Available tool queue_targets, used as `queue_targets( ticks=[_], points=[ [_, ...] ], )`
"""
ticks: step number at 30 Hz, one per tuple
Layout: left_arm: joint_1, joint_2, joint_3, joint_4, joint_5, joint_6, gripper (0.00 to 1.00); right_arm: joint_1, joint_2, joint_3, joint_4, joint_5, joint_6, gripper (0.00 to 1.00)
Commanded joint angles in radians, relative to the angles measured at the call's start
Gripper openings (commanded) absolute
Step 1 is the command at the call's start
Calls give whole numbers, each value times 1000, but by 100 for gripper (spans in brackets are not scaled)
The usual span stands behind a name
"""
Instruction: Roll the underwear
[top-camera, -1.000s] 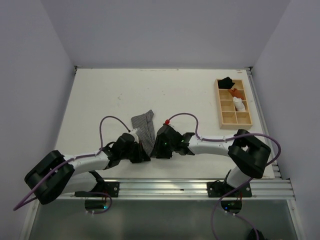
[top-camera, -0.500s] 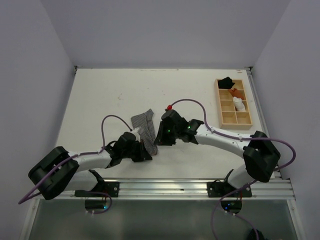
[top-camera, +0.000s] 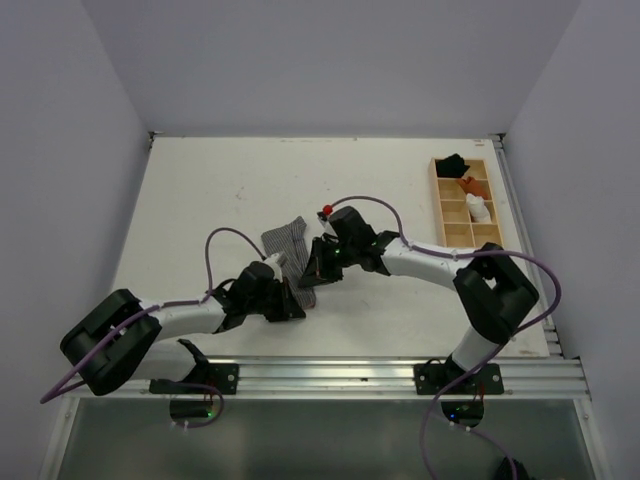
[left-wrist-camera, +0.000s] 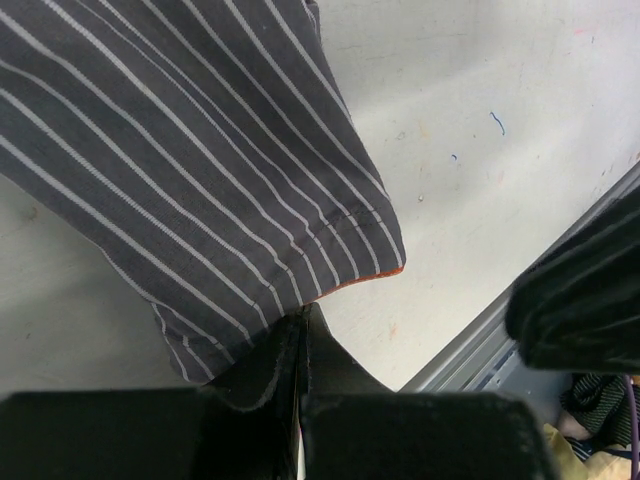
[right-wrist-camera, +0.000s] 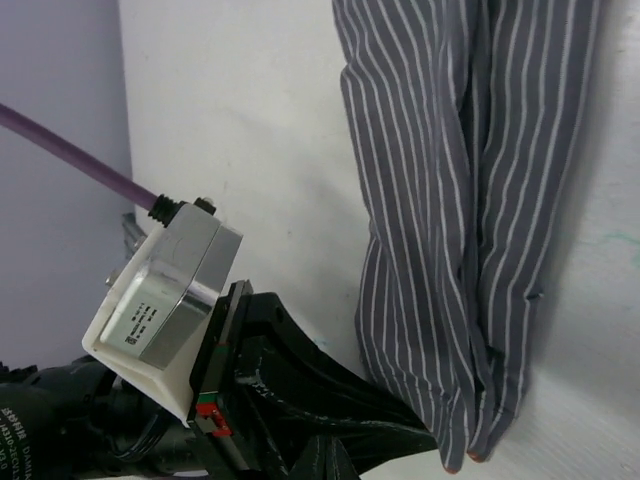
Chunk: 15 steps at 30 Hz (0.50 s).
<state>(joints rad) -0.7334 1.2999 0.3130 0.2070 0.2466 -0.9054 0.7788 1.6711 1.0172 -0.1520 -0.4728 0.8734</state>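
Jaws check: left gripper (left-wrist-camera: 302, 325) clamped tight on the near corner of the grey-and-white striped cloth underwear (left-wrist-camera: 200, 150); right gripper (top-camera: 313, 268) closed too, its hold unclear.
Underwear lies on the white table (top-camera: 200, 190), right gripper at its right edge. White camera box (right-wrist-camera: 160, 310) on the left wrist has a label, print unreadable. Far right, a wooden divided tray (top-camera: 486, 236) holds black, orange and white bundles (top-camera: 468, 186).
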Motion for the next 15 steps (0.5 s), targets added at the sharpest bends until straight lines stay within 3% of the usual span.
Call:
queue_targets(
  ticks=[1, 15],
  points=[
    [6, 21, 6, -77, -76, 33, 0, 0, 39, -51, 146, -128, 10, 4],
    [6, 10, 18, -115, -78, 51, 0, 2, 206, -173, 304, -75, 56, 1]
  ],
)
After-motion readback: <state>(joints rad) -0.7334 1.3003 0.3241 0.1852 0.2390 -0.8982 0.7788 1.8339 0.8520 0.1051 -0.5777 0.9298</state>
